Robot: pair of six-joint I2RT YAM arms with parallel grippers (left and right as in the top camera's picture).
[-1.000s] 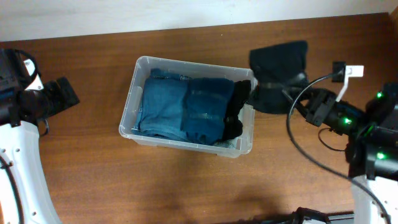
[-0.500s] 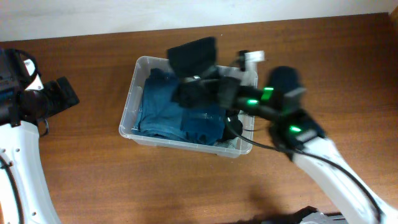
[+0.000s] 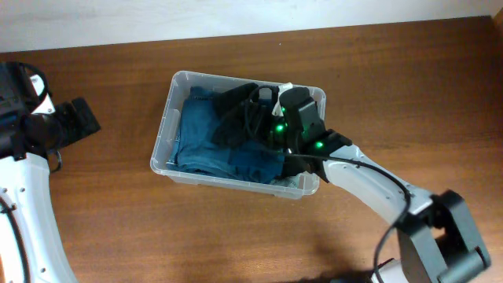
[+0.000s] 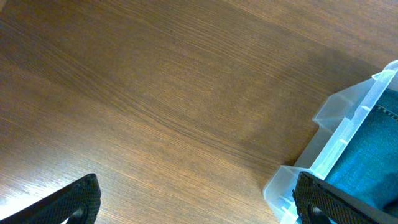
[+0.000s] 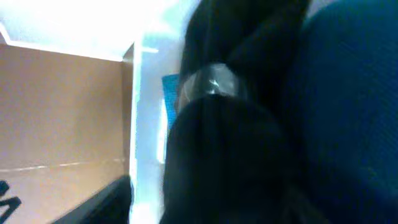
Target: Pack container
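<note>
Plastic of the container (image 3: 163,130), mid-surface toward the far edge, looks stiff, light and slick; its rim seems the best hold. The right gripper (image 3: 261,108) is inside it with a black garment (image 3: 234,116) over folded blue denim (image 3: 200,135); its jaws are opening. The left gripper (image 4: 199,202) hovers near the left edge, jaws wide.
</note>
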